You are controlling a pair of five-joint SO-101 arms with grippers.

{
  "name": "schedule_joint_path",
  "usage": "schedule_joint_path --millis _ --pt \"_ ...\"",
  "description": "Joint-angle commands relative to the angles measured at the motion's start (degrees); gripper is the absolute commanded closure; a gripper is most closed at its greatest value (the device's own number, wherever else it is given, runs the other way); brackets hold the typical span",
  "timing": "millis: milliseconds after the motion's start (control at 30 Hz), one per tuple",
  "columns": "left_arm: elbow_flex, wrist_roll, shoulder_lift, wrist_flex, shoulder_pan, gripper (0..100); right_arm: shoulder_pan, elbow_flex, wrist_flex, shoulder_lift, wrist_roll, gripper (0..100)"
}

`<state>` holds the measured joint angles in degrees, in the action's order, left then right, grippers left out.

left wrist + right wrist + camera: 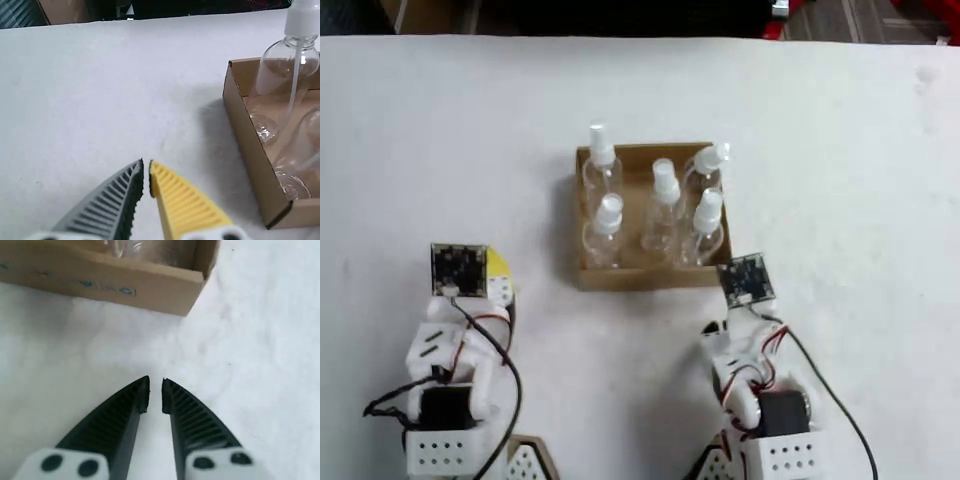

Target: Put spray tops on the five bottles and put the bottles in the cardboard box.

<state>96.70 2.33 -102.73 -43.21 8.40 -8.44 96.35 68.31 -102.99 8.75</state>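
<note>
Five capped bottles [665, 205] stand in the cardboard box [620, 277]. Beside it, the left gripper [146, 172] and right gripper [155, 390] are nearly closed, empty. Task judged complete: withdraw without nudging it.

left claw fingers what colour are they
The left claw has one grey ribbed finger and one yellow ribbed finger; the left wrist view shows it best.

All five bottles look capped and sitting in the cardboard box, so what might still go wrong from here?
1. The right gripper sits close to a corner of the cardboard box; any forward swing could shove the box.
2. The bottles stand much taller than the box's low walls, so a bump may topple them.
3. The back-right spray top looks tilted; it may not be fully seated, though I cannot tell.
</note>
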Motion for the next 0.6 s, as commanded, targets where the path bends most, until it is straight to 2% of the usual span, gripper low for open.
schedule_joint_path --millis 0,133,233,367,567 --pt "-1.4 0.7 -0.4 0.7 -1.0 98 5.9 0.5 -3.7 -0.4 -1.1 98.3" --pt "-0.8 1.4 -0.4 0.2 -5.5 98 8.5 0.5 -4.8 -0.3 -6.9 98.4" --pt "0.4 6.5 -0.2 -0.9 -5.7 98 6.7 0.5 -3.6 -0.2 -7.0 98.4" --pt "0.4 12.2 -0.3 -7.1 -5.3 98 5.8 0.5 -2.7 -0.2 -6.9 98.4" --pt "0.4 7.4 -0.3 -12.7 -1.2 98 6.1 0.5 -2.8 -0.2 -6.8 98.4"
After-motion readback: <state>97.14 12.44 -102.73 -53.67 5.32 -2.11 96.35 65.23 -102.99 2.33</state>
